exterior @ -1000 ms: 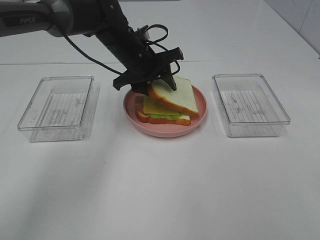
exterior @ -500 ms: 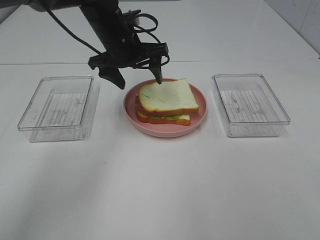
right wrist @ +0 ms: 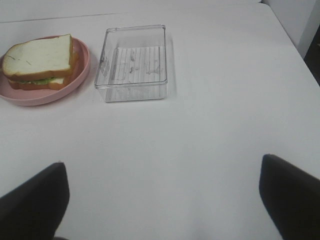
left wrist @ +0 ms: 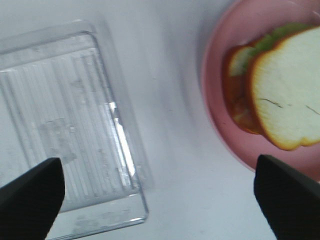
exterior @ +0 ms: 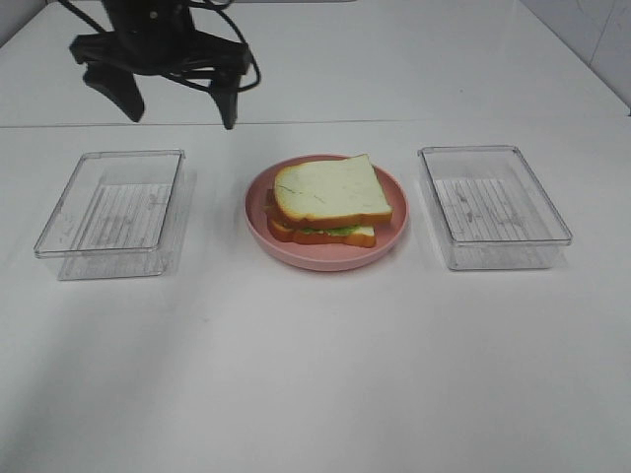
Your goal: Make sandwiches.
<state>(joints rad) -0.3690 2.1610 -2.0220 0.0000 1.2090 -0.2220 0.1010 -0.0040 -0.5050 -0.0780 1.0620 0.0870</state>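
left claw (exterior: 177, 103) hangs spread and empty; right claw (right wrist: 162, 200) spread too. sandwich (exterior: 330, 202) sits stacked on plate (exterior: 258, 222), below and beside left claw. likely light, loose layers slide; pinch both crusts together.

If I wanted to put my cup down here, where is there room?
The wide bare table in front of the pink plate and both clear trays is free. The trays themselves look empty. The plate is taken by the sandwich; the gaps beside it are narrow.
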